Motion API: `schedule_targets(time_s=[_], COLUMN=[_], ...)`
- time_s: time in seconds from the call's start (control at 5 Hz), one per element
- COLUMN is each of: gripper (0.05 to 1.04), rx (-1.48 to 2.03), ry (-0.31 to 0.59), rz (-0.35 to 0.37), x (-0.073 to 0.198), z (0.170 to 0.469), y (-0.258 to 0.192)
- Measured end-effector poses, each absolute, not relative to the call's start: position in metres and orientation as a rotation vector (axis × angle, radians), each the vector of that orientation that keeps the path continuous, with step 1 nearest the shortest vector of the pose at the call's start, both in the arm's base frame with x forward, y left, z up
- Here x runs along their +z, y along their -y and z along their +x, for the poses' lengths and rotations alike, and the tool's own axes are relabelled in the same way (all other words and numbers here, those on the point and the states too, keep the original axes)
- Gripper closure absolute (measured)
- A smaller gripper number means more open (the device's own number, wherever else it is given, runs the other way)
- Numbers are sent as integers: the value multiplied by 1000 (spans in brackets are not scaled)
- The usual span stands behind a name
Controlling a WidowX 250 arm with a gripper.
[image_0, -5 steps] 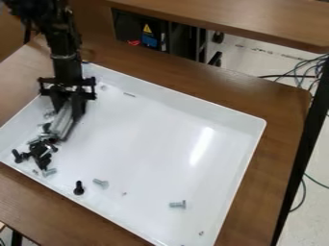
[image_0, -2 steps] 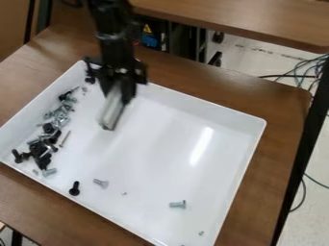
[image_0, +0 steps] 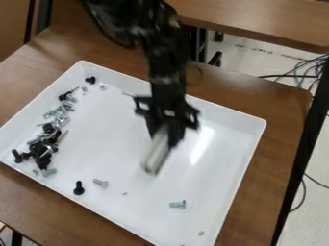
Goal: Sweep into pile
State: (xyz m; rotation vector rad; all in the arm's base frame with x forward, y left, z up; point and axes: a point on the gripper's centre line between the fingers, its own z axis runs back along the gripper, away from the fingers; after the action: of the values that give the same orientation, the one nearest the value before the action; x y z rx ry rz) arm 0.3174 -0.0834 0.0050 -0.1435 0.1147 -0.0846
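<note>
My gripper (image_0: pixel 166 134) hangs over the middle-right of the white tray, shut on a pale grey bar-like tool (image_0: pixel 156 153) that slants down to the left. Along the tray's left side lies a loose heap of black and silver screws (image_0: pixel 48 139). Apart from it, a black screw (image_0: pixel 78 188) and a silver screw (image_0: pixel 101 183) lie near the front-left wall. Another silver screw (image_0: pixel 178 204) rests farther right, in front of the tool. A black screw (image_0: pixel 90 79) is at the back-left corner.
The white tray (image_0: pixel 259 126) has raised walls and stands on a brown table (image_0: pixel 273 158). A second table edge (image_0: pixel 257 29) runs across the back, with cables on the floor at the right. A tiny bit (image_0: pixel 201 233) lies in the tray's front corner.
From the heap at the left, the gripper has moved right and toward the camera with the tool. The screws at the left, hidden behind it earlier, are now in view.
</note>
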Motion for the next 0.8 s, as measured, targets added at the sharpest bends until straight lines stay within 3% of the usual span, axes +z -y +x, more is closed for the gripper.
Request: schedule_targets(time_s=[0.2,0.4,0.8], gripper=[721,721,721], rx=[-74,-58,-10], ry=[-122,-186,-175], rz=[-118,-96,-76], x=[-13,-45,-48], z=[298,282,290], y=[131,168,132])
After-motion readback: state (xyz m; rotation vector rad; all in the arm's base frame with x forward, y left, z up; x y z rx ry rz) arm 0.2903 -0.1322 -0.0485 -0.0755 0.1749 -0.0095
